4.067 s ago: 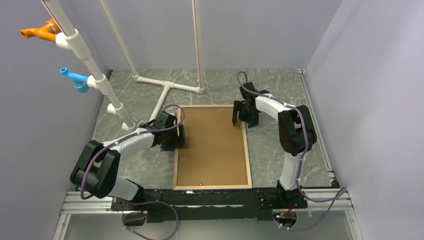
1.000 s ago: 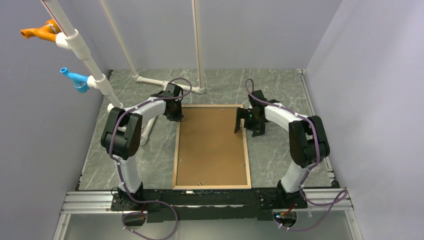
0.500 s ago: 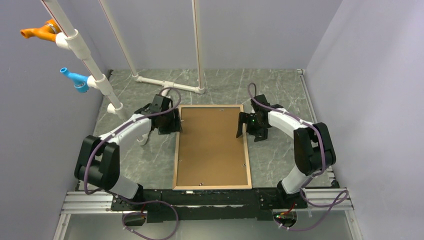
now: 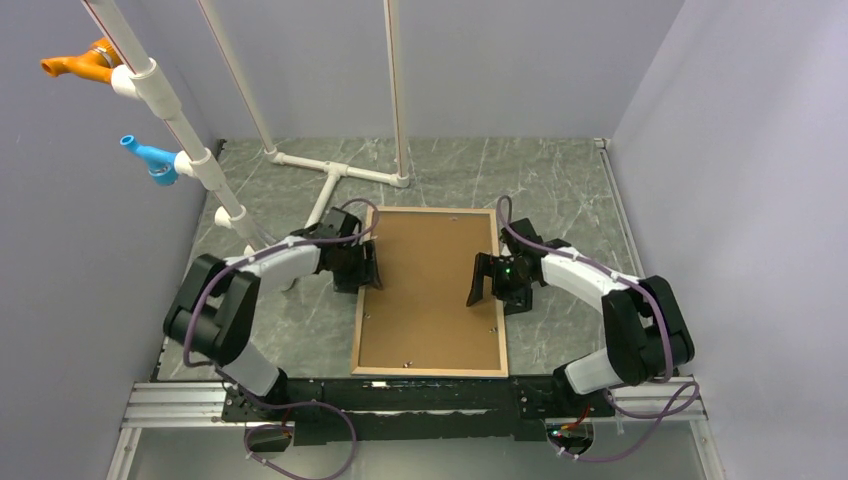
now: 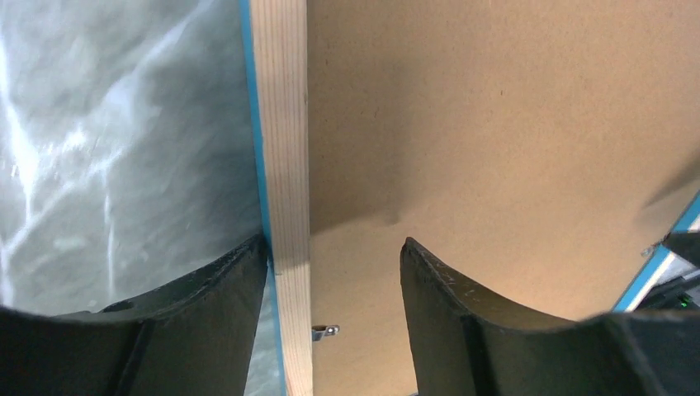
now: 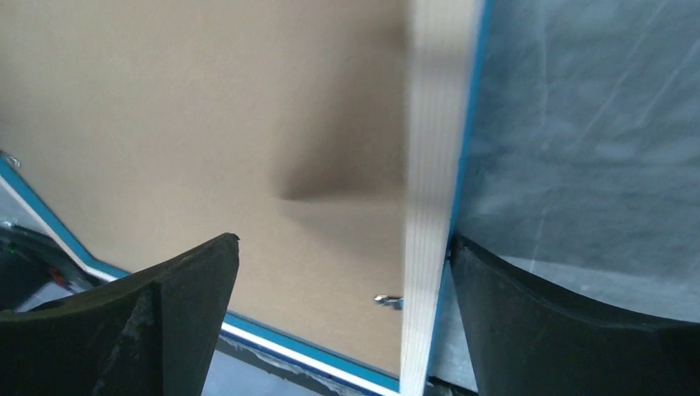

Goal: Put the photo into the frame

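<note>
The frame (image 4: 430, 373) lies back-up on the table (image 4: 560, 190), backing board (image 4: 430, 290) seated, photo not visible. The left gripper (image 5: 334, 247) and right gripper (image 6: 345, 241), both jaws apart, straddle its side rails, likely to steady it.

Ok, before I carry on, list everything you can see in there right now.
frame: one, light wood back up with a blue edge, flat on the middle of the table
backing board: one, brown, lying inside the frame
photo: none in view
table: one, grey marbled, under everything
pipe stand: one, white, T-shaped foot at the far left with poles rising from it
orange fitting: one, high on the leftmost pole
blue fitting: one, lower on the same pole
base rail: one, silver metal, along the near edge
left gripper: one, black, open, straddling the frame's left side
right gripper: one, black, open wide, straddling the frame's right side
</note>
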Controlling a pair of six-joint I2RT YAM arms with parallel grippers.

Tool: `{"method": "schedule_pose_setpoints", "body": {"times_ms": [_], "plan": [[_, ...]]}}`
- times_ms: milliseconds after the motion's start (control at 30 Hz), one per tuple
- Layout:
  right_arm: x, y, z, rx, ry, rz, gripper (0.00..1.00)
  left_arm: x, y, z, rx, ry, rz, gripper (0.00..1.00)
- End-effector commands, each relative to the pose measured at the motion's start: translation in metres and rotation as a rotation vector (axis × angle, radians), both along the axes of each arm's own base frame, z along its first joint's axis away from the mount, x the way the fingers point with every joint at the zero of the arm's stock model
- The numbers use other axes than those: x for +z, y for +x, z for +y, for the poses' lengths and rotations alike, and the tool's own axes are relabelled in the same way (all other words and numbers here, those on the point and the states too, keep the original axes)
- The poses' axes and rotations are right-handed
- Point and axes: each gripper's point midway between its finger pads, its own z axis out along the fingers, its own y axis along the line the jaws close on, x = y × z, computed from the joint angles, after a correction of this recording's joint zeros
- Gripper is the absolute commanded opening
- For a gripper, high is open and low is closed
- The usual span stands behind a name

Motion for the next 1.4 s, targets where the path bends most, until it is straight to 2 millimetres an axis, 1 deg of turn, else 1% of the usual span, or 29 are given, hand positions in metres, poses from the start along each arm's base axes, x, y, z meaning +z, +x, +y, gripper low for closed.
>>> {"method": "schedule_pose_setpoints", "body": {"times_ms": [0,167,267,333,400,467,567,667,767,800,833,933,967,1000,1067,1133,1167,1233,1333,1367], "plan": [[0.010,-0.013,0.022,-0.005,0.102,-0.020,1.00,0.028,0.037,-0.052,-0.084,-0.093,-0.089,0.63],[0.019,-0.031,0.033,-0.020,0.165,-0.026,1.00,0.033,0.061,-0.096,-0.195,-0.069,-0.086,0.62],[0.027,-0.041,0.042,-0.031,0.216,-0.040,1.00,0.035,0.070,-0.120,-0.256,-0.037,-0.086,0.62],[0.033,-0.046,0.049,-0.039,0.246,-0.052,1.00,0.033,0.075,-0.131,-0.280,-0.021,-0.087,0.62],[0.036,-0.053,0.060,-0.040,0.279,-0.050,1.00,0.032,0.081,-0.139,-0.293,-0.006,-0.089,0.62],[0.038,-0.058,0.070,-0.037,0.311,-0.051,1.00,0.030,0.086,-0.140,-0.297,0.019,-0.090,0.62],[0.040,-0.066,0.089,-0.018,0.357,-0.049,1.00,0.035,0.093,-0.135,-0.310,0.084,-0.105,0.62],[0.045,-0.071,0.107,0.013,0.382,-0.059,1.00,0.049,0.099,-0.123,-0.305,0.184,-0.150,0.63],[0.048,-0.074,0.119,0.038,0.376,-0.067,1.00,0.063,0.097,-0.105,-0.287,0.275,-0.187,0.64],[0.051,-0.074,0.122,0.045,0.379,-0.073,1.00,0.068,0.094,-0.100,-0.278,0.291,-0.196,0.64],[0.052,-0.075,0.124,0.050,0.382,-0.078,1.00,0.079,0.090,-0.096,-0.270,0.292,-0.216,0.65],[0.060,-0.075,0.127,0.061,0.392,-0.104,1.00,0.098,0.075,-0.085,-0.241,0.271,-0.255,0.65],[0.061,-0.074,0.127,0.061,0.392,-0.111,1.00,0.098,0.067,-0.079,-0.227,0.264,-0.253,0.65],[0.062,-0.074,0.127,0.062,0.392,-0.118,1.00,0.107,0.063,-0.077,-0.215,0.249,-0.273,0.65],[0.066,-0.072,0.127,0.060,0.395,-0.132,1.00,0.113,0.049,-0.064,-0.168,0.237,-0.274,0.66],[0.071,-0.070,0.127,0.057,0.401,-0.148,1.00,0.107,0.028,-0.049,-0.130,0.225,-0.250,0.66],[0.074,-0.069,0.127,0.058,0.404,-0.157,1.00,0.106,0.018,-0.046,-0.120,0.202,-0.242,0.66],[0.079,-0.066,0.127,0.060,0.400,-0.171,1.00,0.097,-0.003,-0.036,-0.091,0.172,-0.208,0.66],[0.087,-0.061,0.128,0.066,0.400,-0.198,1.00,0.084,-0.030,-0.022,-0.044,0.142,-0.162,0.66],[0.090,-0.060,0.129,0.068,0.402,-0.205,1.00,0.082,-0.038,-0.017,-0.022,0.129,-0.155,0.65]]}}
